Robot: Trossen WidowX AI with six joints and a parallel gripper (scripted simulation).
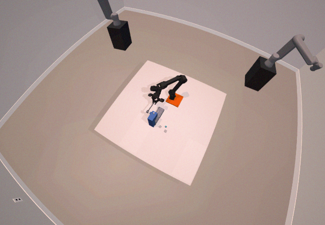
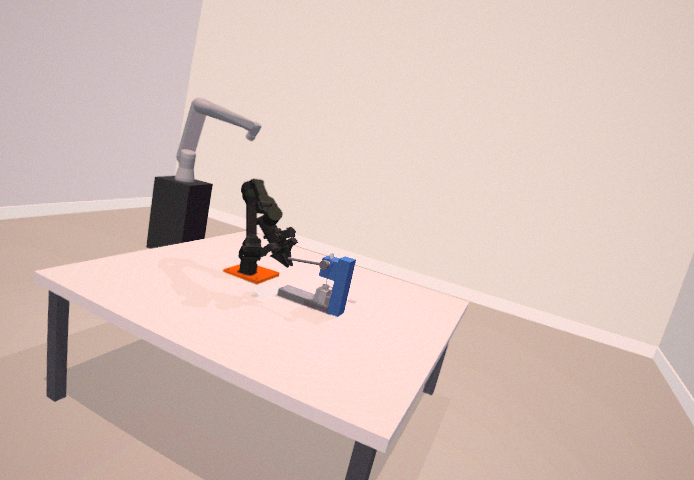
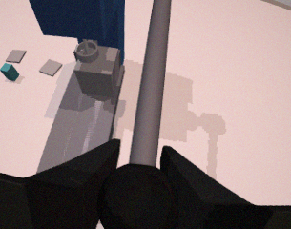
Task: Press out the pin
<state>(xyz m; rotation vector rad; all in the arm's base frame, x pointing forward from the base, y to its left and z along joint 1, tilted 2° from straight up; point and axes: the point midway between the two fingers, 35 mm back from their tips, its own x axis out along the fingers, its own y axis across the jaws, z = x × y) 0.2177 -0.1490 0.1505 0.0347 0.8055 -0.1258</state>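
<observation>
The grey square-sided block (image 2: 322, 295) (image 3: 98, 72) sits on the bed below the blue upright press (image 1: 152, 118) (image 2: 343, 285) (image 3: 83, 19), the black two-fingered hand (image 1: 154, 101) (image 2: 288, 261) (image 3: 140, 149) grasping its lever, with pressing, raising and release apparently left.

A pink-white table (image 1: 179, 148) (image 2: 217, 333) is seen on dark legs. On its top, an orange plate (image 1: 179, 101) (image 2: 266, 276) is set near a blue press (image 1: 151, 121) (image 2: 343, 288) (image 3: 83, 19), whose grey bed (image 1: 161, 110) (image 2: 297, 296) (image 3: 73, 129) is laid flat. Beside the press, a small teal piece (image 1: 165, 126) (image 3: 10, 72) and two thin grey squares (image 1: 165, 131) (image 3: 51, 68) can be seen, all apart from one another.
</observation>
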